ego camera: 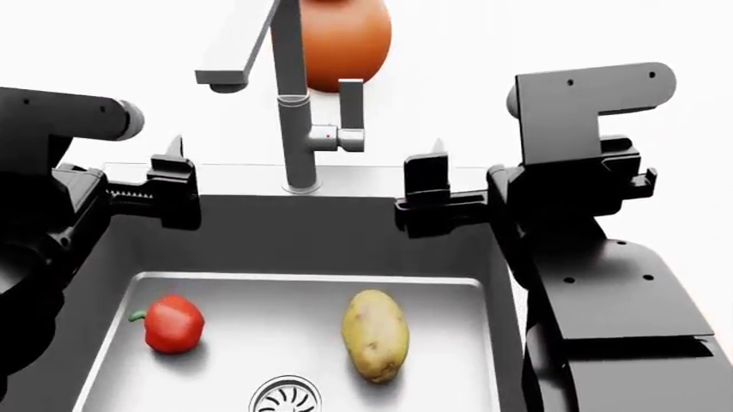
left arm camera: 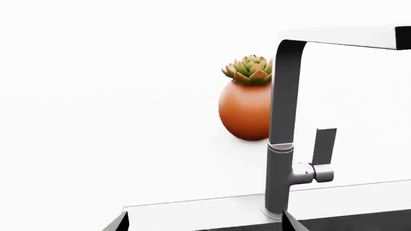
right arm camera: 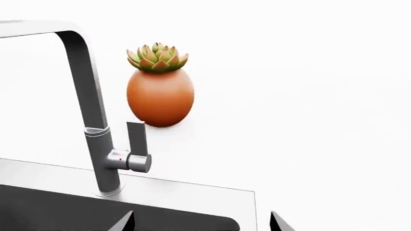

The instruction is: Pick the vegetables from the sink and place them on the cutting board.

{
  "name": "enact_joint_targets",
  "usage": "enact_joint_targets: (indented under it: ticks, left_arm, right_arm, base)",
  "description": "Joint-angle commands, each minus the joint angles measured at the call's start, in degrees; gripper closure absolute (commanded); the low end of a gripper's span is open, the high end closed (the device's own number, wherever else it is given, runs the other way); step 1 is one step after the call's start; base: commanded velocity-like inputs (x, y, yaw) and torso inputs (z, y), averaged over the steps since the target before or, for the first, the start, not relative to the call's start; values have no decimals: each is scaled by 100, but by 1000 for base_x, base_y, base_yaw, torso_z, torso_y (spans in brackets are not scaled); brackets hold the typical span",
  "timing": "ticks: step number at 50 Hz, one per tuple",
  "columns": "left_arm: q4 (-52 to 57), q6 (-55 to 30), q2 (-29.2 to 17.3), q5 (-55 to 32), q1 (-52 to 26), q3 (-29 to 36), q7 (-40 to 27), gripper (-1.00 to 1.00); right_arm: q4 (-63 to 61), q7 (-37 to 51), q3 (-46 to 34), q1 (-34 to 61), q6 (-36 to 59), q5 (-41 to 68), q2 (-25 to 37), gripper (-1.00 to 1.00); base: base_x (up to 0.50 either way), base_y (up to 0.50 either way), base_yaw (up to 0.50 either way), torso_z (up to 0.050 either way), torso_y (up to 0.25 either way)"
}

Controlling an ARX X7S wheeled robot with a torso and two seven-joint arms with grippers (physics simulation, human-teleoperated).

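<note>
Two vegetables lie on the floor of the grey sink (ego camera: 343,236): a red bell pepper (ego camera: 172,324) at the left and a tan speckled potato (ego camera: 376,335) nearer the middle, beside the drain (ego camera: 287,396). My left gripper (ego camera: 174,184) hovers over the sink's back left corner and my right gripper (ego camera: 427,189) over its back right, both well above the vegetables. In the wrist views the left gripper (left arm camera: 205,226) and the right gripper (right arm camera: 202,225) are open, with only fingertips showing and nothing between them. The cutting board is out of view.
A tall grey faucet (ego camera: 300,129) with a side lever stands at the sink's back rim between the two grippers. Behind it, an orange round pot (left arm camera: 244,113) holding a succulent sits on the white counter.
</note>
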Motion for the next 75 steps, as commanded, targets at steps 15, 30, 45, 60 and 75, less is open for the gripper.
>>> enact_joint_targets:
  ticks: [15, 30, 45, 60, 75]
  left_arm:
    - [-1467, 368, 94, 324, 18, 1229, 638, -100]
    - [-4815, 2060, 759, 1099, -601, 1925, 689, -100]
    - [-8247, 4351, 1137, 1204, -1267, 1776, 999, -100]
    - [-8266, 3968, 1151, 1612, -1019, 1671, 957, -100]
    - [-8267, 4126, 1126, 2049, -910, 1309, 1241, -100]
  right_arm:
    - [130, 44, -83, -104, -71, 97, 12, -100]
    - [49, 57, 26, -272, -86, 191, 67, -100]
    - [-16, 113, 28, -275, -40, 237, 97, -100]
    - [4, 124, 24, -346, -73, 298, 137, -100]
    - [-33, 157, 42, -429, -72, 353, 167, -100]
  base:
    - [0, 0, 0, 0, 0]
    - [0, 0, 0, 0, 0]
    - [0, 0, 0, 0, 0]
    - [0, 0, 0, 0, 0]
    - [0, 0, 0, 0, 0]
